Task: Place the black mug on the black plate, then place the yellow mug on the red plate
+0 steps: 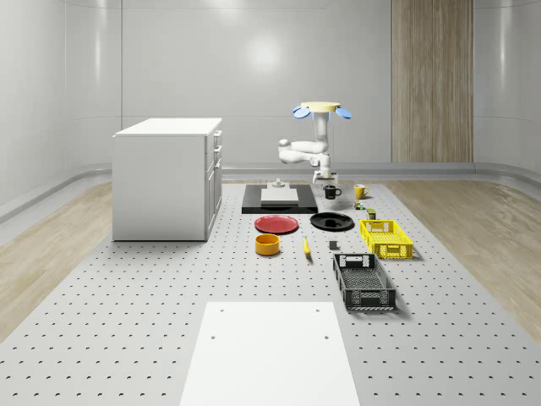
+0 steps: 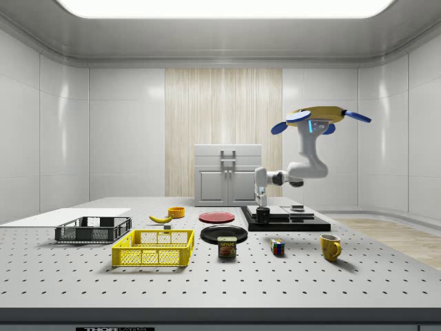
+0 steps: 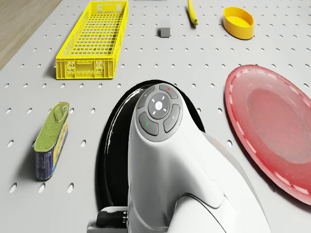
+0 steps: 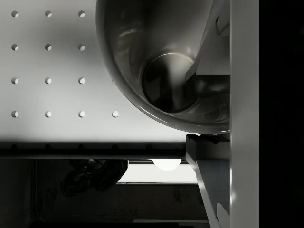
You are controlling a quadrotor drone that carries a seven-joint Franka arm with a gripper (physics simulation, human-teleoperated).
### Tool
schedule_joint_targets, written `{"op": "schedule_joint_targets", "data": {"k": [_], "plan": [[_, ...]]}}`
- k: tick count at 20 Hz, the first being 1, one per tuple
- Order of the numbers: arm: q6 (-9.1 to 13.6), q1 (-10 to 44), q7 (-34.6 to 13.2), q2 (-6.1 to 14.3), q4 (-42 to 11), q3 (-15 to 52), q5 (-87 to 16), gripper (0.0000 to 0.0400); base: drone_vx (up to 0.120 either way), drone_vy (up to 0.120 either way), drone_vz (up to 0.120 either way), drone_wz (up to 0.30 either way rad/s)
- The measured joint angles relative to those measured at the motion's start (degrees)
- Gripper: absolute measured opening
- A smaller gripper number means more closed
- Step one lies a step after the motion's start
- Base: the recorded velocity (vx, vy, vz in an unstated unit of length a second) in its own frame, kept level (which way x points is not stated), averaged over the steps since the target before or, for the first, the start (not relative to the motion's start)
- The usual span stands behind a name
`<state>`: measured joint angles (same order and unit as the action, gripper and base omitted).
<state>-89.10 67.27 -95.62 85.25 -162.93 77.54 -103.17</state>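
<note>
**Fingers straddling the black mug's rim**

We are hovering above the table near the black plate, arm reaching down. Our gripper is sitting at the black mug, which is held up off the table just beyond the black plate: one finger inside the cup, the other outside, jaws narrow across the wall. The yellow mug is standing apart from the black plate; the red plate is lying beside it.

Legible text: the word "SPAM" on the front label of the small rectangular tin can, standing on the perforated grey desk just beside the yellow mesh plastic basket. Other markings cannot be read.
</note>
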Motion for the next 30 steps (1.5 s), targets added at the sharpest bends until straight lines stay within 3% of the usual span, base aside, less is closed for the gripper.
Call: {"op": "schedule_joint_targets", "data": {"k": [9, 15, 30], "plan": [[-0.7, 0.2, -0.1, 0.8, 0.0, 0.1, 0.3, 0.011, 0.12, 0.0, 0.0, 0.0], [-1.2, 0.3, -0.2, 1.2, 0.1, 0.2, 0.5, 0.011, 0.12, -0.1, 0.0, 0.0], [-2.1, 0.5, -0.4, 2.2, 0.1, 0.3, 0.9, 0.011, 0.12, 0.0, -0.005, 0.0]]}}
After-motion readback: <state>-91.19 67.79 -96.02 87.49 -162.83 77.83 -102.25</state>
